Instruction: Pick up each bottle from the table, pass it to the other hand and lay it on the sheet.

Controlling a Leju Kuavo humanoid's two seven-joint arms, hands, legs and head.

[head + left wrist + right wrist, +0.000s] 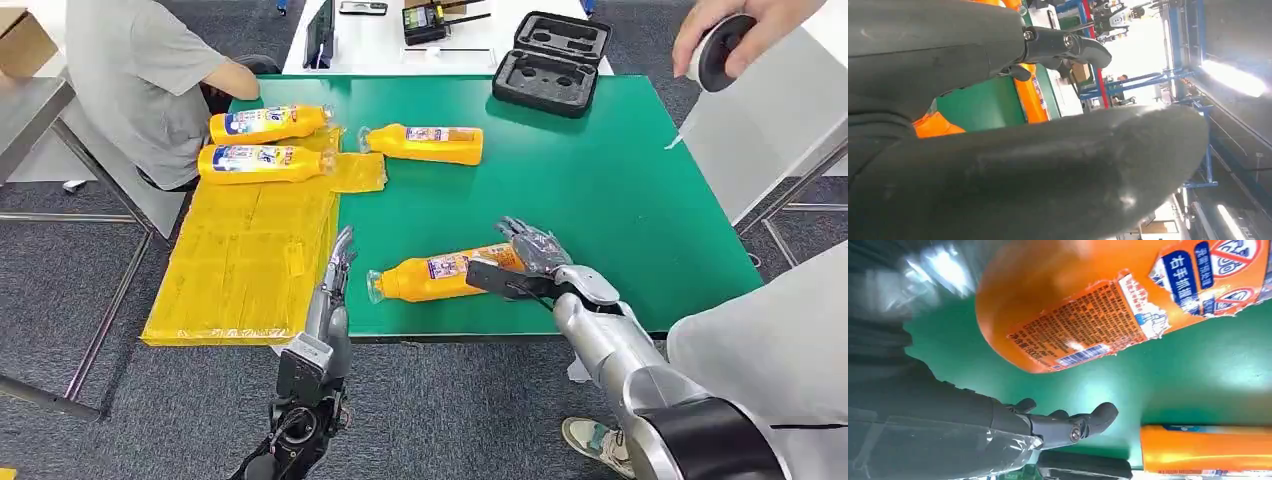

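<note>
Four orange bottles on my green bench (600, 180), two (268, 122) (262, 162) lying on the yellow sheet (240, 265), one (425, 143) just beside its far corner, the fourth (440, 275) near me, my right hand (530, 262) at its base, fingers (520, 232) apart around it, grip uncertain, my left hand (338, 270) empty, fingers straight at the sheet's edge.
</note>
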